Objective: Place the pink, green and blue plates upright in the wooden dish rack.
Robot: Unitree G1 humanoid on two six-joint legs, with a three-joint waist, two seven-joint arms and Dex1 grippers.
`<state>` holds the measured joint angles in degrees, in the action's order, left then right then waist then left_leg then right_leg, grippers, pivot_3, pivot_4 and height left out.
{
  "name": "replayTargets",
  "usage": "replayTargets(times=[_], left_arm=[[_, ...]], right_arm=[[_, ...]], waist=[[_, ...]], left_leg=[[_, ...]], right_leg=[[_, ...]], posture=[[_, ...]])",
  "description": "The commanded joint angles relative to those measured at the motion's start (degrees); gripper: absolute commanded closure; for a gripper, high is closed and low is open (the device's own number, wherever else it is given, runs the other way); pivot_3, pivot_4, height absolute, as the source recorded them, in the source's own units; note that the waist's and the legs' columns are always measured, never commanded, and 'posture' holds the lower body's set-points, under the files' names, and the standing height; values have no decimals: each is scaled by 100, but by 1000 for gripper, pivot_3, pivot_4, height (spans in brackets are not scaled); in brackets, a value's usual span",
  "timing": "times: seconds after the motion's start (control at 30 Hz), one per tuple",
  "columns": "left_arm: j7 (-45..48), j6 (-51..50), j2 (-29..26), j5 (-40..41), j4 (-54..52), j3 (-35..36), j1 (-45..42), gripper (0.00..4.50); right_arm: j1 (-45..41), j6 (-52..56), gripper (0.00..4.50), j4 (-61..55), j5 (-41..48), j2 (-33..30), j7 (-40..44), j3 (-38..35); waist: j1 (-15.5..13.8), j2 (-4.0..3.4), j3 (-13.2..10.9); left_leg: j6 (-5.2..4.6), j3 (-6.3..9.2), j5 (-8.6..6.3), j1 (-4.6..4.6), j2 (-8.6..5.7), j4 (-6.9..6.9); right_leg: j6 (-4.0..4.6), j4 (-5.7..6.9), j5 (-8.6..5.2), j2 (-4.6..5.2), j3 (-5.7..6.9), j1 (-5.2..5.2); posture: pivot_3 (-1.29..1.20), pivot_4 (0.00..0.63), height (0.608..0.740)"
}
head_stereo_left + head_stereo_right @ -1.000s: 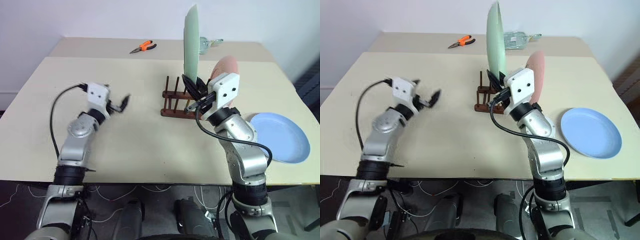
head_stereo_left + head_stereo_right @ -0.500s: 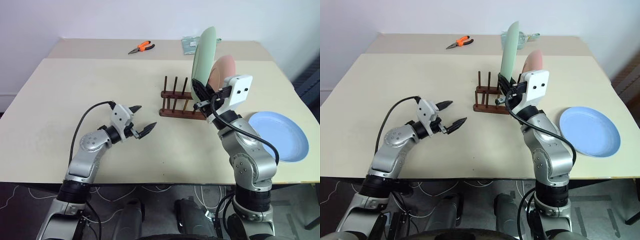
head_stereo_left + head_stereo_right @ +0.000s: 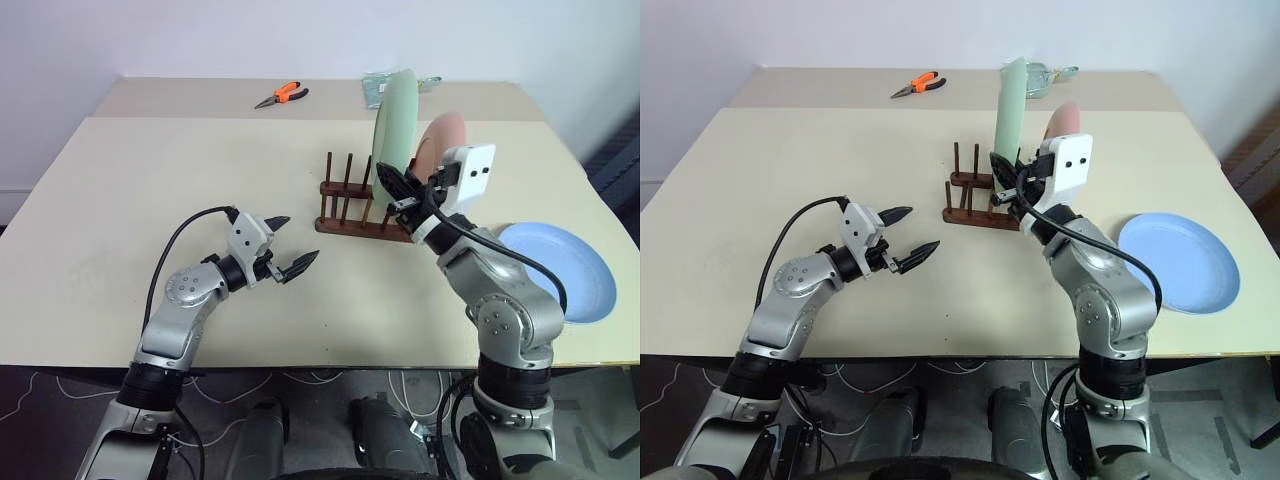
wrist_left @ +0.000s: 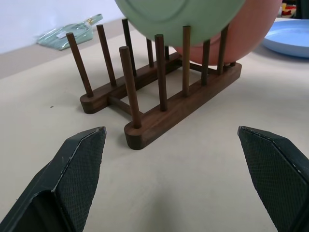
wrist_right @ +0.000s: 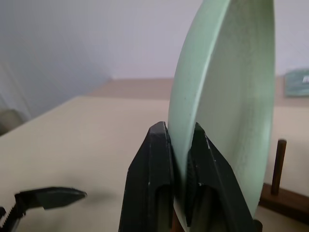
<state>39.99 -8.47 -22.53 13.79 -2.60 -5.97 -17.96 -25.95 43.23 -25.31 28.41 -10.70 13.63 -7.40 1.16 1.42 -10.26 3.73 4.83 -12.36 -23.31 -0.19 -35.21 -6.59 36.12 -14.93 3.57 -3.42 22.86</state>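
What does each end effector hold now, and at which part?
The right end effector pinches the green plate at its lower rim, upright over the wooden dish rack. The left end effector is open and holds nothing.

Orange-handled pliers [image 3: 282, 95] and a clear plastic packet [image 3: 1052, 72] lie near the table's [image 3: 150, 180] far edge.
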Motion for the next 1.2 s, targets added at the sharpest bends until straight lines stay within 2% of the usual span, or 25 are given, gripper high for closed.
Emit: replayTargets(times=[0.03,0.2,0.4,0.57,0.6,0.7,0.77,0.9,1.03,1.17,1.2], left_arm=[[33,73,19,-41,-149,-18,-26,0],[45,82,65,-88,-104,-30,-60,0],[72,87,94,-117,-75,-33,-56,0],[97,134,121,-157,37,-34,-123,0],[122,148,125,-163,66,-40,-137,0],[216,188,138,-185,144,-82,-180,0],[280,217,143,-197,195,-106,-214,0],[369,274,199,-214,347,-158,-317,0],[426,337,210,-229,454,-188,-388,0],[440,382,222,-235,515,-208,-414,0],[444,389,225,-235,521,-213,-415,0]], right_arm=[[-212,-143,2917,-23,1,-224,171,42],[-409,-845,364,130,-801,-908,460,467],[-701,-1700,364,44,-896,-1362,869,118],[-1322,-1719,364,587,-654,-1760,411,-1157],[-1290,-1720,171,790,-692,-1922,330,-1438],[-874,-1632,171,1152,-754,-2300,190,-2090],[-424,-1320,171,1152,-597,-2453,320,-2267],[1643,-1071,171,922,-1225,-2865,852,-1555],[2461,-617,171,492,-1225,-2680,720,-1201],[2731,-403,171,476,-1538,-2590,514,-808],[2718,-368,398,541,-1630,-2576,426,-765]], waist=[[-2,0,0],[-5,-1,-1],[-8,-2,-2],[-31,-4,-3],[-64,-1,-1],[-89,3,1],[-67,1,0],[-47,-7,2],[52,-62,0],[121,-62,2],[118,-61,1]], left_leg=[[0,0,0,0,0,0],[0,-1,0,-1,-1,-1],[0,-2,0,-2,-1,0],[0,-1,0,-3,-1,-1],[0,-1,0,-3,-1,-1],[-2,2,-1,-4,-4,-1],[-5,0,-3,-6,-5,1],[-8,1,-4,-2,-2,5],[-9,-22,-4,7,-1,-1],[-15,-28,0,16,-1,-7],[-15,-28,0,16,-1,-8]], right_leg=[[0,0,0,0,0,0],[0,-1,0,0,0,0],[-7,-2,3,0,0,1],[-7,-3,3,1,0,0],[-4,-4,1,1,0,-2],[0,-19,-1,5,5,-14],[0,-23,-1,7,4,-13],[-3,-11,-2,2,5,-11],[1,-5,-6,1,-21,-6],[5,-2,-8,-3,-32,-11],[5,-4,-9,-3,-32,-13]], posture=[[0,150,740],[0,150,740],[0,150,740],[0,150,740],[0,150,740],[0,150,740],[0,150,740],[0,150,740],[0,150,740],[0,150,740],[0,150,740]])
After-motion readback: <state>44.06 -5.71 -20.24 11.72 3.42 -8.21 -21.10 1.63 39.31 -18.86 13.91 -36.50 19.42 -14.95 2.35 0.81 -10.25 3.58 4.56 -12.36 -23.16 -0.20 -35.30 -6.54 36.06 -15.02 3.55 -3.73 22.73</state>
